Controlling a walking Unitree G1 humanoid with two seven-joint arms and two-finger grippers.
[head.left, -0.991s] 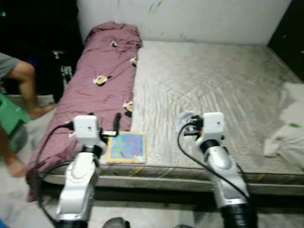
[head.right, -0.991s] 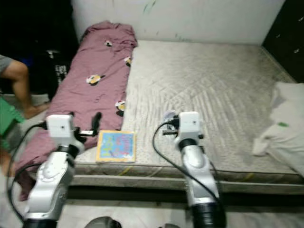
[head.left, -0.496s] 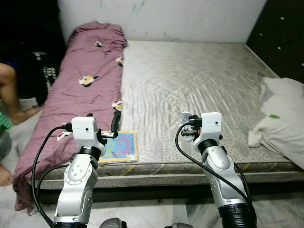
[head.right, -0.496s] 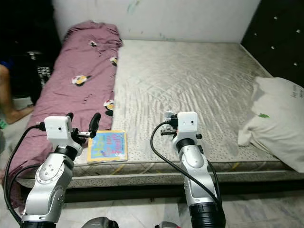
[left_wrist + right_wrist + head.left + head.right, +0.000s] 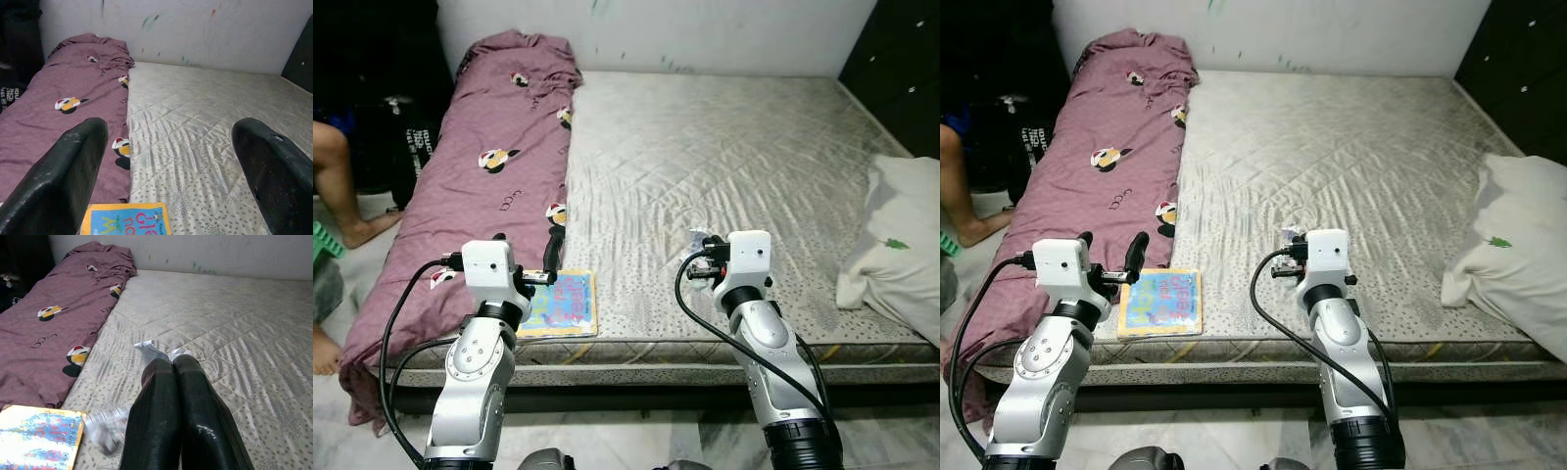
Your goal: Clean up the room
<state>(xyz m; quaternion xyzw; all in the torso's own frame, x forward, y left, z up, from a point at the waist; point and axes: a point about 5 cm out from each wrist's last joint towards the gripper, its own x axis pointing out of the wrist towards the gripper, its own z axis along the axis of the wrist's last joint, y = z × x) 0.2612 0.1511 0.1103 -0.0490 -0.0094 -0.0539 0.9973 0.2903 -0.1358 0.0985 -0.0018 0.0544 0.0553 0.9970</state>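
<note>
A colourful children's book [image 5: 560,303] lies flat at the near edge of the bare grey mattress [image 5: 734,147], beside a purple blanket [image 5: 499,147]. My left gripper [image 5: 1111,250] hovers open well above and on the near side of the book, which also appears low between its fingers [image 5: 126,221] in the left wrist view. My right gripper [image 5: 705,257] is raised over the mattress's front part, shut on a crumpled clear plastic wrapper [image 5: 149,348] that sticks out past the fingertips. Another loose bit of it [image 5: 105,428] hangs beside the fingers.
A white pillow [image 5: 901,245] lies at the right edge of the mattress, by a dark padded wall [image 5: 901,69]. A person's bare leg [image 5: 337,186] and a green stool [image 5: 321,243] are on the floor to the left, near dark bags [image 5: 411,147].
The whole picture has shifted as the head camera moved, bringing more of the pillow into view. Both arms keep the same pose, and the wrapper stays in the right gripper.
</note>
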